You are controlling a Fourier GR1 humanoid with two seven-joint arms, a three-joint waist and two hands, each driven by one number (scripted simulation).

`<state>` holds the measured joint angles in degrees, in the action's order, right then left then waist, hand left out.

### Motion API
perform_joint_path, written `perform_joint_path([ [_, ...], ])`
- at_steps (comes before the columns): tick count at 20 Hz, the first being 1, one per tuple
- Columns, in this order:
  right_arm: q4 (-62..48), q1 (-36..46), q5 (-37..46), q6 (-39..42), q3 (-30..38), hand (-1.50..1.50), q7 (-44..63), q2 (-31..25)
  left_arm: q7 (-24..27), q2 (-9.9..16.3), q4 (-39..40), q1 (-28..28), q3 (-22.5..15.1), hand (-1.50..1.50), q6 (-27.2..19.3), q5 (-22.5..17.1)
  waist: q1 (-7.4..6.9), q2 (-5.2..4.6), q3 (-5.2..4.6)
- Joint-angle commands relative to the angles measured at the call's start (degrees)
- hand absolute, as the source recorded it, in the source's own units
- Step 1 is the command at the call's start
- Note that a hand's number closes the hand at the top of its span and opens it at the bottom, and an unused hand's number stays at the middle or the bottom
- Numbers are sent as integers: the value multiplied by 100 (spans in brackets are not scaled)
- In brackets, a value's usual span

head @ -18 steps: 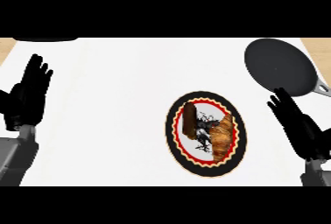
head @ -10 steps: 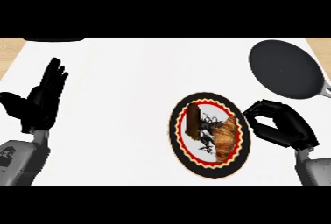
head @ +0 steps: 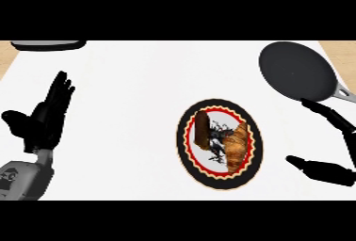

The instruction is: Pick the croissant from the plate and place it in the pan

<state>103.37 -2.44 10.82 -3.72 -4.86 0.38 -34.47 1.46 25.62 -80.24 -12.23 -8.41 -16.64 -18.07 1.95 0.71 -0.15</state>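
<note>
Right hand (head: 332,149) reopened beside plate (head: 186,147)

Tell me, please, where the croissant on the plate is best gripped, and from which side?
Probably across its middle, from above and from the right. The croissant lies lengthwise on the plate, so its narrow width faces the open right hand beside it, thumb and fingers already spread.

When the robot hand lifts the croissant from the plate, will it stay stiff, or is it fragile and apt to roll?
The croissant is probably light and somewhat fragile: it looks like baked pastry, so curled fingers may dent it. It seems unlikely to roll, since its long tapered body lies flat on the plate. The open right robot hand stands apart beside the plate.
</note>
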Motion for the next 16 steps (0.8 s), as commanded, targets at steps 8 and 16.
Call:
perform_joint_path([
  [8, 1847, 906, -629, 2186, 355, -150, 3352, -1891, -116, -106, -387, 136, -117, 0, 34, 132, -287, -56, -6],
  [16, 1626, 3254, -468, 2614, -793, -150, 5173, -1214, -194, -259, 190, -470, 82, 0, 337, 212, -307, -93, 3],
])
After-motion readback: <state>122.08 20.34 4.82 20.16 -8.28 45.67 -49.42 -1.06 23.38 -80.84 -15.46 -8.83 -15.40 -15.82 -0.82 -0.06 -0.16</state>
